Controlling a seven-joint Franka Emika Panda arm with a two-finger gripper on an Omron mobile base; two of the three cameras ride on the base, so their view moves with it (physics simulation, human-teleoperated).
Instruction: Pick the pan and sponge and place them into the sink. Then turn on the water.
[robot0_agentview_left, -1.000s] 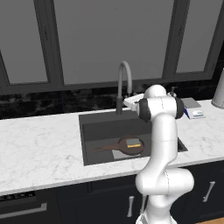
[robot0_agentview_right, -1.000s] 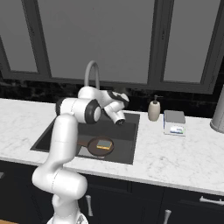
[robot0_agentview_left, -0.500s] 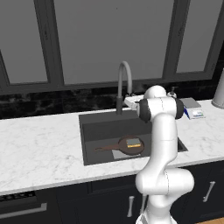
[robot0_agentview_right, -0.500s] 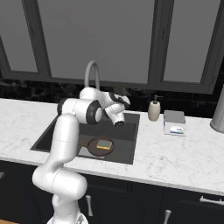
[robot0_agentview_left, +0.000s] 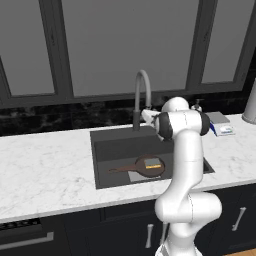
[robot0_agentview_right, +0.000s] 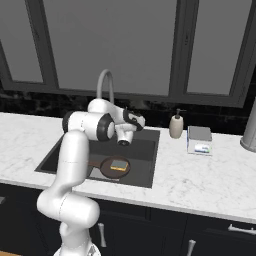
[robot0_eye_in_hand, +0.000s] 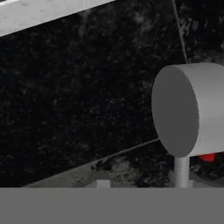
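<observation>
Pan (robot0_agentview_left: 150, 167) lies flat on the floor of the sink (robot0_agentview_left: 107, 150), handle pointing to 9 o'clock in the left base view. Sponge (robot0_agentview_left: 153, 163) rests on the pan, yellow body with a dark layer. No water runs from the faucet (robot0_agentview_left: 142, 95), so by the look of it the tap step remains.

Pincer (robot0_agentview_right: 124, 142) sits over the back of the basin, at 12 o'clock from the pan in the right base view, near the faucet base. Cannot tell whether its jaws are apart or closed; the tips are too small and turned away.

Hand view: a smooth grey cylinder (robot0_eye_in_hand: 192, 109) on a thin stem, a red spot below it, against speckled black stone. Probably the faucet lever.

Handling judgement: lever looks rigid, smooth metal, likely slippery; push on its flat end or flank rather than pinch. Table (robot0_agentview_left: 45, 170) is white marble, glossy.
</observation>
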